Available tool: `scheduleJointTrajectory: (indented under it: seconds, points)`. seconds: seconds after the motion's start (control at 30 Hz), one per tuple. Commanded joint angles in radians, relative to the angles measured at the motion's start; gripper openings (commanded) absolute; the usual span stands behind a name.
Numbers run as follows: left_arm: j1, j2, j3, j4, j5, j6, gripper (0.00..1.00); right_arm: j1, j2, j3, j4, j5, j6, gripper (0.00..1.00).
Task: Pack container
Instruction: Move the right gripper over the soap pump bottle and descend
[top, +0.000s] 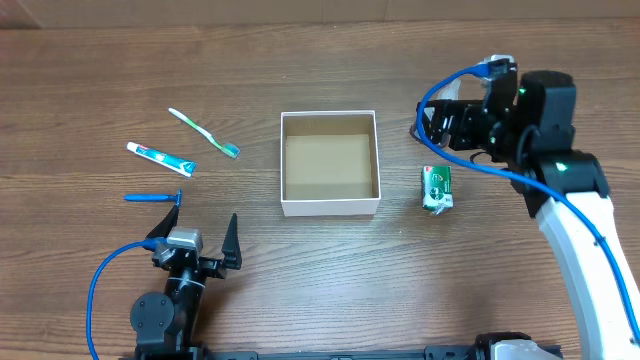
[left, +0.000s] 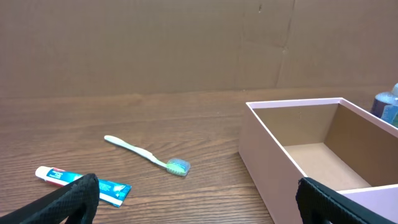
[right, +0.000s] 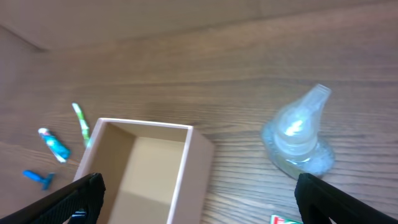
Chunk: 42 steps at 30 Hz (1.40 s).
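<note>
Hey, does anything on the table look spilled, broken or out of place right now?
Nothing stands out. The container sits upright and empty; the toothbrush, toothpaste and razor lie loose on its left, the small carton on its right. No spill shows.

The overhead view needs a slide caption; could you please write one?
Empty box at centre; toothbrush, toothpaste, razor on its left, small carton on its right.

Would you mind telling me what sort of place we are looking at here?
Probably a robot test bench, not a home: a left arm and a right arm stand at a wood-grain table, plain cardboard backs it, and a toothbrush and toothpaste tube lie set out beside an empty container.
</note>
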Motion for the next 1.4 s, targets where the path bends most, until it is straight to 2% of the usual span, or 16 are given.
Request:
scheduleJointTrajectory:
  seconds: [0.0,0.2,0.43,0.7,0.73,0.83,0.93,1.07,1.37]
  points:
    - [0.006,-0.007,-0.003,0.001,0.005,-0.018,1.0,0.004,0.086,0.031,0.011,0.15,-0.026,1.0]
    - [0.006,-0.007,-0.003,0.001,0.005,-0.018,1.0,0.004,0.194,0.031,0.058,0.302,-0.022,1.0]
    - [0.006,-0.007,-0.003,0.001,0.005,-0.018,1.0,0.004,0.259,0.031,0.186,0.307,-0.021,1.0]
    - [0.006,-0.007,-0.003,0.001,0.005,-0.018,1.0,0.005,0.356,0.031,0.212,0.252,-0.022,1.0]
    - [0.006,-0.007,-0.003,0.001,0.005,-0.018,1.0,0.005,0.356,0.031,0.217,0.252,-0.022,0.98]
    - [0.006,-0.007,-0.003,0.001,0.005,-0.018,1.0,0.005,0.356,0.031,0.225,0.252,-0.023,0.7]
    - [0.006,-0.007,-0.003,0.001,0.005,-0.018,1.0,0.005,0.356,0.031,0.233,0.252,-0.023,0.64]
    - [0.006,-0.007,-0.003,0.001,0.005,-0.018,1.0,0.005,0.356,0.031,0.235,0.252,-0.022,0.45]
    - [0.006,-0.007,-0.003,0.001,0.005,-0.018,1.0,0.005,0.356,0.033,0.248,0.256,-0.023,0.26]
